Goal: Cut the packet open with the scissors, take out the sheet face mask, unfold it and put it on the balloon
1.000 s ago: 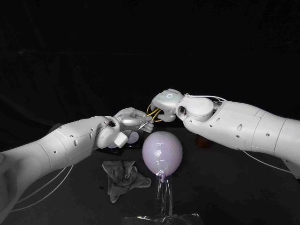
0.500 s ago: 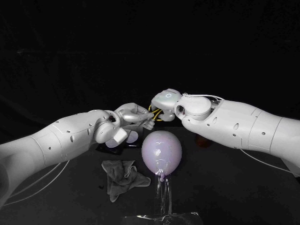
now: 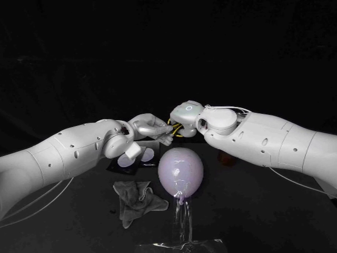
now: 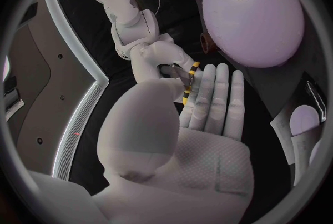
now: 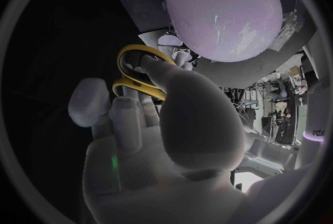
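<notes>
Two hands meet at the frame's centre, above the balloon [image 3: 181,171]. The right hand [image 3: 185,117] grips the yellow-handled scissors [image 5: 137,88]. The left hand [image 3: 149,129] reaches straight-fingered beside them; I cannot tell whether it holds anything. A slip in that grip could drop the blades onto the balloon below and burst it.

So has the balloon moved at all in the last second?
No. The balloon sits in the same spot on the table, still just right of the grey cloth, which has not shifted either.
</notes>
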Controlling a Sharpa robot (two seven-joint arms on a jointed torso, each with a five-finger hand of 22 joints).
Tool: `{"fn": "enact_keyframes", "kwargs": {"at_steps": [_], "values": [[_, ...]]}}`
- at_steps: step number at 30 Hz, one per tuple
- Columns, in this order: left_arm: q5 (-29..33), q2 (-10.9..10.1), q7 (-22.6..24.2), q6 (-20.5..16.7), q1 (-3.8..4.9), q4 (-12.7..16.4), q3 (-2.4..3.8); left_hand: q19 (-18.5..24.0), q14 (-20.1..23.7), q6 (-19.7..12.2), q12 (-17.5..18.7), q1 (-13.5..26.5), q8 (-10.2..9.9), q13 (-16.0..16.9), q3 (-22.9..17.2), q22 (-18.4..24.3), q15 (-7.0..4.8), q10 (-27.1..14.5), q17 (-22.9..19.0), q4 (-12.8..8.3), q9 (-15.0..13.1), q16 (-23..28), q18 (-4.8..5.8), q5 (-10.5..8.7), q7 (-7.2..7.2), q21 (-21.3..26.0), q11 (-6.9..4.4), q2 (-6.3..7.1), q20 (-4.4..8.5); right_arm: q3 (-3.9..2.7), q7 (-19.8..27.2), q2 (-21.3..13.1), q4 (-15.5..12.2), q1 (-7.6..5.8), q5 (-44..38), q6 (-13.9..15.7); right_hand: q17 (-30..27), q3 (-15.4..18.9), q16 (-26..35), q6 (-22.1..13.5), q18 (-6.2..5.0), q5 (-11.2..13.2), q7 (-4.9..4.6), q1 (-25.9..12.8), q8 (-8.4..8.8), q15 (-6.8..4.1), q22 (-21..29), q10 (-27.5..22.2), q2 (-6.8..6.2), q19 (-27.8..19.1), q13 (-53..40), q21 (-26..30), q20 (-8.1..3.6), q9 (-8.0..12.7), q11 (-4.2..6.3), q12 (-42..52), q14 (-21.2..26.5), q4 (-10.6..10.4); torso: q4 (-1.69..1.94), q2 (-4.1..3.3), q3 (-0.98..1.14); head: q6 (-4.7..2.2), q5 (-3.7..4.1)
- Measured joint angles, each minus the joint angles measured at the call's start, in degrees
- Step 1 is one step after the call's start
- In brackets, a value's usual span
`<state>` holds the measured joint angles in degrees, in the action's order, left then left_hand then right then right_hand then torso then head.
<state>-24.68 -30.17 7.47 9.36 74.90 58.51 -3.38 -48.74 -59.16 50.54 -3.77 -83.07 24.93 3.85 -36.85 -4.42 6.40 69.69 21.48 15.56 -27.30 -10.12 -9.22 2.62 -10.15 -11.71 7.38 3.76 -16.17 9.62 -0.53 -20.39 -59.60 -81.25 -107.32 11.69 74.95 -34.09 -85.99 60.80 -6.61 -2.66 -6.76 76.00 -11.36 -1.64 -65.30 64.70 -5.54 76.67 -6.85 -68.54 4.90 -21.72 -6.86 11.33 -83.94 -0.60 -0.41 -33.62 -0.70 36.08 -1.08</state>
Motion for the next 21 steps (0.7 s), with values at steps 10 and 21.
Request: {"fn": "enact_keyframes", "kwargs": {"at_steps": [10, 21], "values": [[-0.8, -2.1, -0.3, 0.4, 0.69, 3.0, 0.17, 0.0, 0.0, 0.0, 0.0, 0.0, 0.3, 0.0, 0.0, 0.0, 0.01, 0.0, 0.0, 0.0, 0.0, 0.0, 0.01, 0.05, 0.00, 0.0, 0.00, 0.03, 0.00, 0.10, 0.0, -1.0, -0.6, 0.15, 0.1, 0.7, 0.0, 3.3, -1.3, 0.1, 0.97, -0.3, 2.62, -2.3, -3.28, -2.28, -5.1, 0.0, 2.25, 2.1, -39.2, -4.1, -2.82, -4.8, 0.00, 8.5, -0.1, 0.9, 0.06, 0.01, -0.04, 0.12, 0.21], [-0.4, -2.1, -0.4, 0.6, 0.85, 3.9, 0.22, 0.0, -0.1, 0.0, 0.0, 0.2, 0.3, 0.0, 0.0, 0.0, -0.11, 0.1, 0.0, 0.0, 0.0, 0.2, 0.01, 0.05, 0.00, 0.0, 0.08, -0.12, 0.00, 0.18, -2.8, -1.8, -1.5, 0.34, 0.1, 0.7, -0.1, 4.3, -3.5, 2.9, 1.84, 0.0, 5.58, -5.7, -5.51, -4.63, -8.0, 2.1, 1.43, 3.5, -47.1, -5.9, -4.37, -12.9, 2.10, 8.6, 0.0, -2.8, 0.10, 0.03, -0.09, 0.08, 0.24]]}}
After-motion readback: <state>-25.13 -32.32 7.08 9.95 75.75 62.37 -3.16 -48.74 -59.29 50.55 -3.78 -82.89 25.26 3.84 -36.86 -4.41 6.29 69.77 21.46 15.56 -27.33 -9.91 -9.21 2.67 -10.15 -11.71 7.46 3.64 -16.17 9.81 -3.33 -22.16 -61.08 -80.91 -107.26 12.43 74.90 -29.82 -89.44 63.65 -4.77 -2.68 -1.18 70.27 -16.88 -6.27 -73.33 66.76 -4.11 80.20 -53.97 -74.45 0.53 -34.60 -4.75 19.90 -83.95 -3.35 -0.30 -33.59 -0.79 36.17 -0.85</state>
